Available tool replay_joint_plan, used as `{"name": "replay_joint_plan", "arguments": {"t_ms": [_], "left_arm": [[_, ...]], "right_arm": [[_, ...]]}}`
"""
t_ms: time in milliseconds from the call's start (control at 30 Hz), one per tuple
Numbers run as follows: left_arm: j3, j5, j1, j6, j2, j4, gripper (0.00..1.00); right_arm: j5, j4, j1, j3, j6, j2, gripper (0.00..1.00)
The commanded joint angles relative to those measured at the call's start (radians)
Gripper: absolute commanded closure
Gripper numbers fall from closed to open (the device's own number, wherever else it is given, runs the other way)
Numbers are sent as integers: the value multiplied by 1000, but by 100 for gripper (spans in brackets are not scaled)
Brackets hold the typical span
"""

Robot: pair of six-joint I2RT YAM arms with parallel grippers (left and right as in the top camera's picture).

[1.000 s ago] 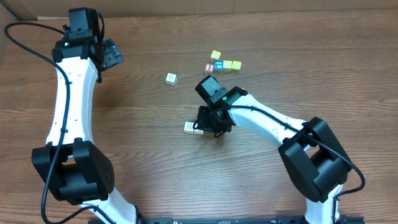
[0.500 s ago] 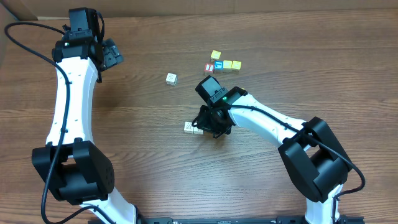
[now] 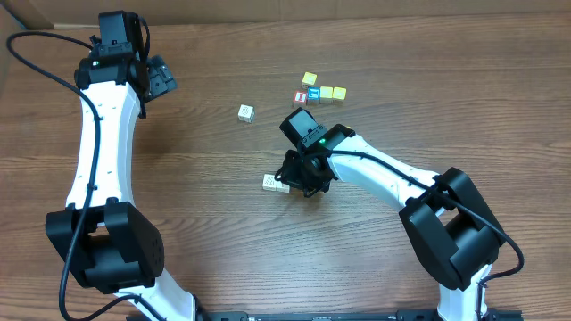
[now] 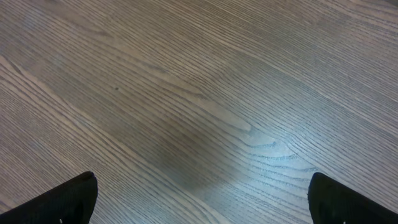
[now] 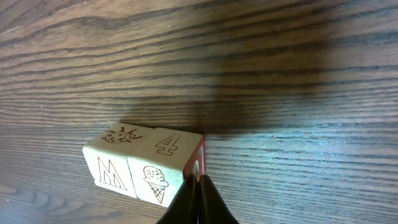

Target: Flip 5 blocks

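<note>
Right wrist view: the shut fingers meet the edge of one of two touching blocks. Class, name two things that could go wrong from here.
1. The shut right fingers touch only the 4 block's red-sided corner; they may slip off, or slide it instead of tipping it.
2. The M block sits flush against it, so a push probably shoves both along the table.

Blocks in all: you have eight.
Cream blocks: three, namely the lone cream block [image 3: 246, 112], the M block [image 5: 112, 163] and the ice-cream block [image 5: 163, 168].
Yellowish blocks: three, namely the far yellow block [image 3: 309, 78], the middle yellow block [image 3: 326, 93] and the end yellow block [image 3: 339, 93].
Blue-faced block [image 3: 313, 94]: one.
Red-faced block [image 3: 301, 98]: one.
Arms: two, your left arm [image 3: 96, 134] and right arm [image 3: 379, 169].
</note>
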Motion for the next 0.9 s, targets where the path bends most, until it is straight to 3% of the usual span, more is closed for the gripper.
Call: {"name": "replay_joint_plan", "arguments": {"t_ms": [0,167,267,400,533,867], "left_arm": [[18,-14,3,-22,-15,1,0],[18,-14,3,-22,-15,1,0],[18,-14,3,-22,-15,1,0],[18,-14,3,-22,-15,1,0],[18,-14,3,-22,-15,1,0],[18,-14,3,-22,-15,1,0]], "right_arm": [[15,5,-1,-6,4,-1,96],[89,6,-1,-6,-1,-1,96],[151,0,-1,12,-80,-1,96],[211,-114,-2,150,-173,-2,96],[148,-184,2,314,-256,-2,96],[205,-119,145,337,-299,48,96]]}}
